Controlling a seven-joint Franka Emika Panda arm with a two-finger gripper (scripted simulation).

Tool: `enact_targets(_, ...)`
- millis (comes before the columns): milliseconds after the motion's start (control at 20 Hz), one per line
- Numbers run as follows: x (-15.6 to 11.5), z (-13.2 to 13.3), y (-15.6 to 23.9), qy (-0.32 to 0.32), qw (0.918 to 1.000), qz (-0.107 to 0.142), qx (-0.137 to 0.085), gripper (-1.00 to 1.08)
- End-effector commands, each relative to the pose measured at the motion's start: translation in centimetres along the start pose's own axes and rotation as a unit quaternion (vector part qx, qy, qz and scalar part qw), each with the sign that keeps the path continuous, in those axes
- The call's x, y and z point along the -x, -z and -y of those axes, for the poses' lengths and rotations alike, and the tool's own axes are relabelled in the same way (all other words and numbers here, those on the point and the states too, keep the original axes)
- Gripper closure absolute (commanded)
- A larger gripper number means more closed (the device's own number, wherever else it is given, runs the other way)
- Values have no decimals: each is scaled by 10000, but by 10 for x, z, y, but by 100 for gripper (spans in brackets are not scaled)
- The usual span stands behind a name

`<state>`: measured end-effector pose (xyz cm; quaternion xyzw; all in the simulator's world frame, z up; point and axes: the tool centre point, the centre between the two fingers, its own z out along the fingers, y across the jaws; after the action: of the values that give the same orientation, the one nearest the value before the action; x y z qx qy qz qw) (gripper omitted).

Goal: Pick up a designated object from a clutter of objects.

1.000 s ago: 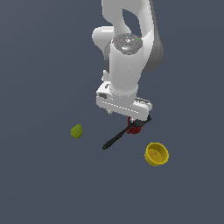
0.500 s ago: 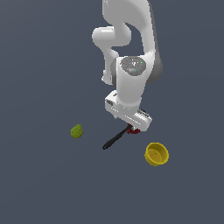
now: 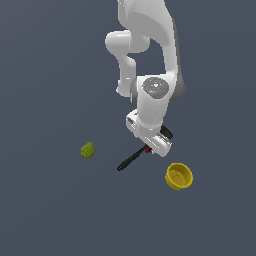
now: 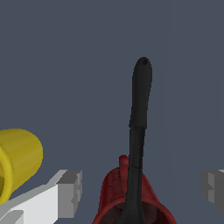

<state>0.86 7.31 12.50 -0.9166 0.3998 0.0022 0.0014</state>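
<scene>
The black spatula (image 3: 131, 160) lies on the dark floor, its long round handle pointing toward the exterior view's left. In the wrist view the spatula's handle (image 4: 139, 109) runs over the small dark red cup (image 4: 114, 192), and its blade is out of frame. Only a sliver of the cup (image 3: 148, 149) shows in the exterior view, under the hand. My gripper (image 3: 151, 146) is low over the spatula's blade end. In the wrist view the gripper (image 4: 142, 188) is open, with its grey fingertips (image 4: 70, 188) on either side of the spatula and cup.
A yellow bowl (image 3: 178, 176) stands upright just to the exterior view's right of the gripper; it also shows in the wrist view (image 4: 17, 157). A small lumpy yellow-green object (image 3: 87, 150) sits apart at the exterior view's left.
The arm has come down onto the spatula's blade end and the red cup, which the hand now mostly hides. The objects have not moved.
</scene>
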Motion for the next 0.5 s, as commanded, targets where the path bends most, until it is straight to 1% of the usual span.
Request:
enact_targets(0,2,0,-6,-149,9999,-13,0,-92)
enact_targets(250,4,1,-12,-291,9996,-25,3,-92)
enact_targets(450,4,1,-12,-282,9996,-22,5,-92)
